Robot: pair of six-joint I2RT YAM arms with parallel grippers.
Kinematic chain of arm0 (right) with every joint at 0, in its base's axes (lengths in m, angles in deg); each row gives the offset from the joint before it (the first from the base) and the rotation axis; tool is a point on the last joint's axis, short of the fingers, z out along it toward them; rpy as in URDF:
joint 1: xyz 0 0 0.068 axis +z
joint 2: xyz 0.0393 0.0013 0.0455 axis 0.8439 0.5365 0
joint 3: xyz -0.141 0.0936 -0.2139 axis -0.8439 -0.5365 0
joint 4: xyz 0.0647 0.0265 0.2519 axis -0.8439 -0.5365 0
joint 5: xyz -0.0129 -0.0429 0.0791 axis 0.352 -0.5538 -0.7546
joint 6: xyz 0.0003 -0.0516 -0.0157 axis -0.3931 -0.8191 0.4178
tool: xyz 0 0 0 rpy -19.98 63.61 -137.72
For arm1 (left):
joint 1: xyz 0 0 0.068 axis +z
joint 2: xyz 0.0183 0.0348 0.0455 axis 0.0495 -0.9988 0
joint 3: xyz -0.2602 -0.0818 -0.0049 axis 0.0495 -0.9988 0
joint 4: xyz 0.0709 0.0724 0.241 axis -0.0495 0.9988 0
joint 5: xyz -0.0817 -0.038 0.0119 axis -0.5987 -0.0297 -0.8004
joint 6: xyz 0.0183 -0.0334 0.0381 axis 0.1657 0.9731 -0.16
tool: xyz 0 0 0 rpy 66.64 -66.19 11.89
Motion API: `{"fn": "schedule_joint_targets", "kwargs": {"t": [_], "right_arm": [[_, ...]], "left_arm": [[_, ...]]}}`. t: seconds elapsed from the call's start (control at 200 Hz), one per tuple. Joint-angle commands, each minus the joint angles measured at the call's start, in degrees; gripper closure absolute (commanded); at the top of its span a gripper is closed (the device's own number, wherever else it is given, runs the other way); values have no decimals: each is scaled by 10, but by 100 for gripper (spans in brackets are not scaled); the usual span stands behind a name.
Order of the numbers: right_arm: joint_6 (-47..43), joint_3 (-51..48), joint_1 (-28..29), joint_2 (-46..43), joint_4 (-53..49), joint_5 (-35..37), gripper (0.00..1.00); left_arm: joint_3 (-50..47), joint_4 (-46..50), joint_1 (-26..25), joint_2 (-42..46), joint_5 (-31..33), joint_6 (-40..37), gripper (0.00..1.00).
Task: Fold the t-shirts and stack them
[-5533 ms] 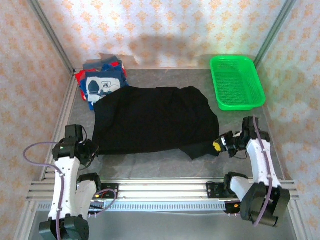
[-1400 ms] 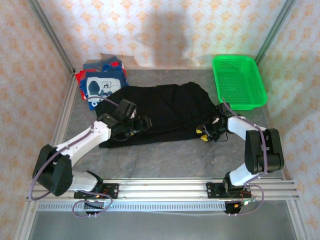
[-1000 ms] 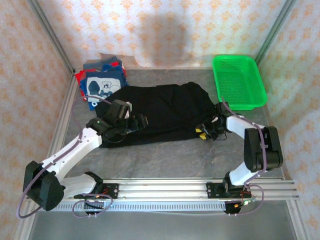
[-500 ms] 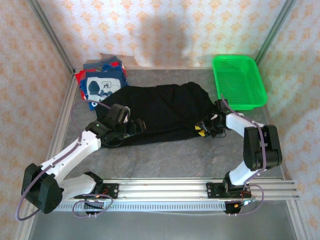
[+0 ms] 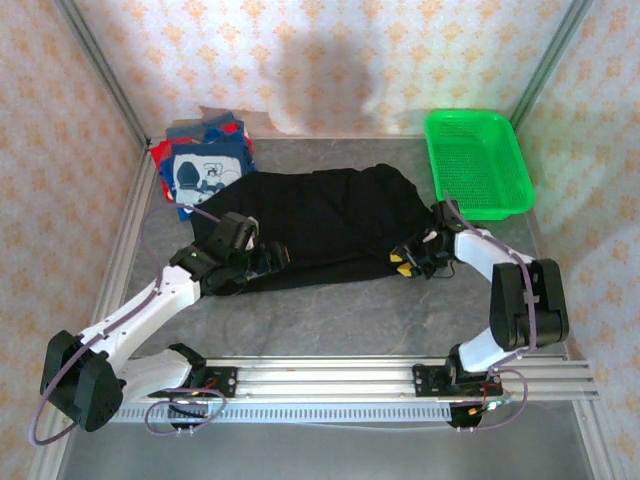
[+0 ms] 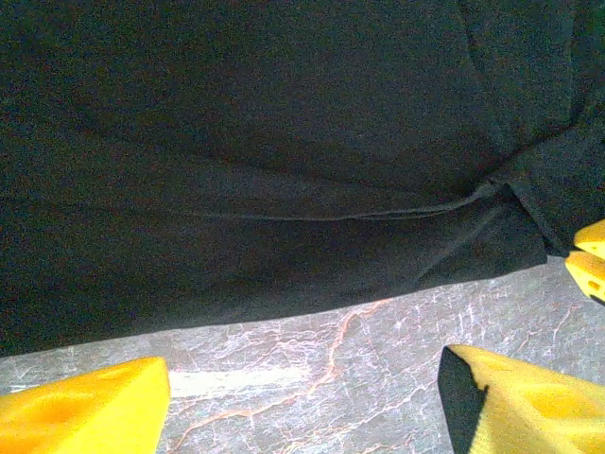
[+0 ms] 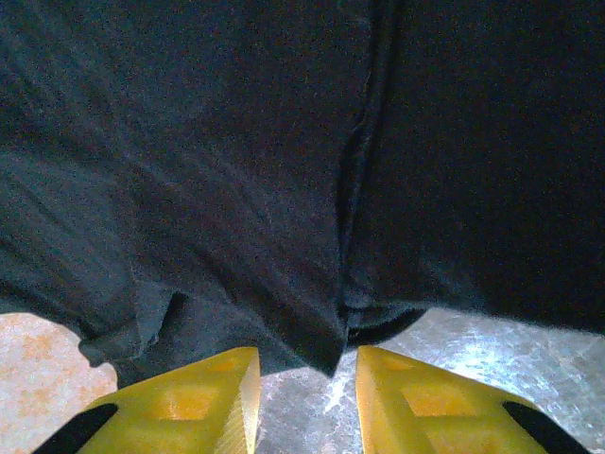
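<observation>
The table (image 5: 330, 310) is grey, marble-veined stone, walled on 3 sides by pale wallpaper (image 5: 300, 60) with orange motifs. An aluminium rail (image 5: 330, 378) carries the arm bases at 6 o'clock.

From above, a green basket (image 5: 475, 165) sits at 1 o'clock, and a stack of folded t-shirts (image 5: 205, 165) sits at 10 o'clock, topped by the navy tee with its white print. The black t-shirt (image 5: 320, 225) lies spread at the centre. The left gripper (image 5: 275, 258) is at the shirt's 7 o'clock hem and the right gripper (image 5: 400, 262) at its 4 o'clock corner.

The left wrist view adds the veining in the stone and a long crease above the near hem. There the left gripper (image 6: 302, 378) has its fingers spread wide over bare table, holding nothing. In the right wrist view, the right gripper (image 7: 307, 378) has its fingers narrowly parted, and a folded point of the hem reaches into the gap without being pinched.
</observation>
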Motion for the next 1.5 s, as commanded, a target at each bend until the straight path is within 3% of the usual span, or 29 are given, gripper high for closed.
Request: {"fn": "schedule_joint_targets", "kwargs": {"t": [0.0,0.375,0.696,0.981,1.496], "right_arm": [[10,-12,6,-10,-4,-6,67],[25,-10,8,18,28,-4,71],[40,28,17,11,18,-3,100],[20,109,18,37,-18,4,100],[-59,344,43,235,-105,25,100]], "left_arm": [[-7,1,-3,10,16,2,24],[-8,9,-3,20,22,3,24],[-18,22,-2,40,27,0,24],[-33,25,-3,51,26,2,24],[-74,38,-3,77,23,13,24]]}}
